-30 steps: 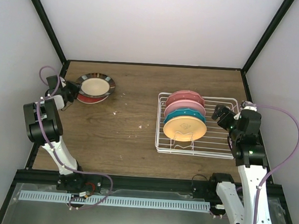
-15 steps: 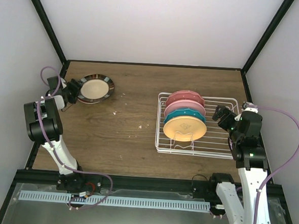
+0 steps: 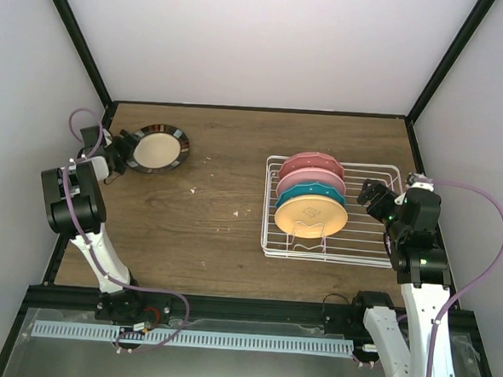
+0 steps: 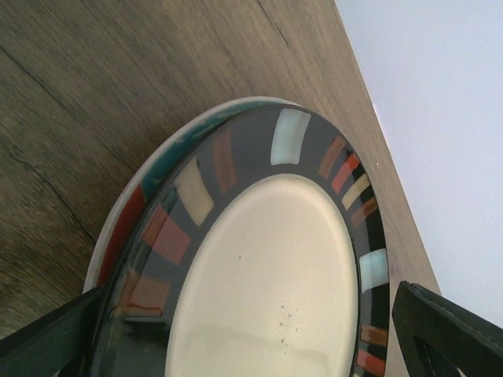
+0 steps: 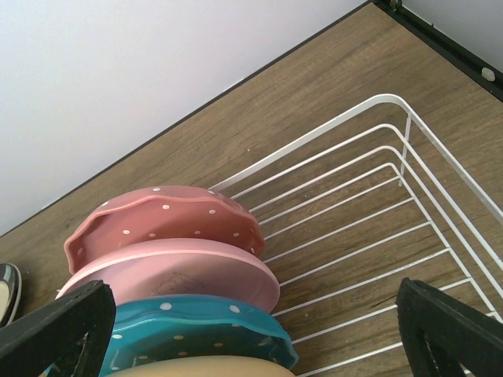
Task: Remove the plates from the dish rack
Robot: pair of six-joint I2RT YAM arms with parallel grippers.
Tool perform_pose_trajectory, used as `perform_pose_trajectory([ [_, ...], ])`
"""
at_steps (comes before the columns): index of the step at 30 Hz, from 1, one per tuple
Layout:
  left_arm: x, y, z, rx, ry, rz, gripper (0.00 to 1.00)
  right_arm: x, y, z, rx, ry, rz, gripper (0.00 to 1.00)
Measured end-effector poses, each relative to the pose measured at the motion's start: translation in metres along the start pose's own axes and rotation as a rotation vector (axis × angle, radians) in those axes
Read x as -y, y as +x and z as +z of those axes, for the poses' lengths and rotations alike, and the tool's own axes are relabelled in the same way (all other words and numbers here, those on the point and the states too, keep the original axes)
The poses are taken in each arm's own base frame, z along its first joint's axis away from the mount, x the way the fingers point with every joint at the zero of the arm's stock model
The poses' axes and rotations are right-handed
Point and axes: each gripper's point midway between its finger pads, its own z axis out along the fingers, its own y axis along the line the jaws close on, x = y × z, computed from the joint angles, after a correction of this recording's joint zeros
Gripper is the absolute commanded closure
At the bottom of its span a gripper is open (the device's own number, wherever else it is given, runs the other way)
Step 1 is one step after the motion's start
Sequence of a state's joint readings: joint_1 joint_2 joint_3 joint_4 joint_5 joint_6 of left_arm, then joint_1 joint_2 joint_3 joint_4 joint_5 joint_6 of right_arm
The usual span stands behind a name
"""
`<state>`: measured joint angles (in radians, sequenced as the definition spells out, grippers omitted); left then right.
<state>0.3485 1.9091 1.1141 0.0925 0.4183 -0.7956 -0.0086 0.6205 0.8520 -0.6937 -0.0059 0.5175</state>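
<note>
At the far left a dark-rimmed plate [image 3: 157, 149] with a cream centre [image 4: 283, 259] lies flat on a red and teal plate [image 4: 174, 148]. My left gripper [image 3: 121, 149] is open, its fingers [image 4: 47, 338] standing either side of the plate's near edge without gripping it. The white wire dish rack [image 3: 368, 238] holds a dotted pink plate [image 5: 157, 216], a plain pink plate [image 5: 173, 271], a teal dotted plate [image 5: 196, 322] and a cream-orange plate [image 3: 311, 214] on edge. My right gripper [image 3: 372, 196] hangs open over the rack's right half [image 5: 369, 157], holding nothing.
The stacked plates lie close to the table's left edge and the black corner post [image 3: 81, 50]. Small crumbs [image 3: 235, 213] dot the wooden table [image 3: 226, 178] between stack and rack. White walls close in the back and both sides.
My left gripper has opened and let go of the dark-rimmed plate, which has dropped from a tilt to lie flat on the red plate. The right arm has barely moved.
</note>
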Motion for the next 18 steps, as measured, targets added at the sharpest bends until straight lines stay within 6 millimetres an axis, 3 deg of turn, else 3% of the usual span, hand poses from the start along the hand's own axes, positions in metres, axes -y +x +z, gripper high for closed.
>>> perform_pose_trajectory([
  [7,-0.001,-0.012,-0.001,0.036,-0.044,0.027,0.01,0.001,0.001,0.0,-0.004,0.002,0.0,0.0],
  [18,-0.021,-0.024,-0.005,0.082,-0.181,0.092,0.0,0.001,0.002,0.003,-0.013,0.006,0.008,0.0],
])
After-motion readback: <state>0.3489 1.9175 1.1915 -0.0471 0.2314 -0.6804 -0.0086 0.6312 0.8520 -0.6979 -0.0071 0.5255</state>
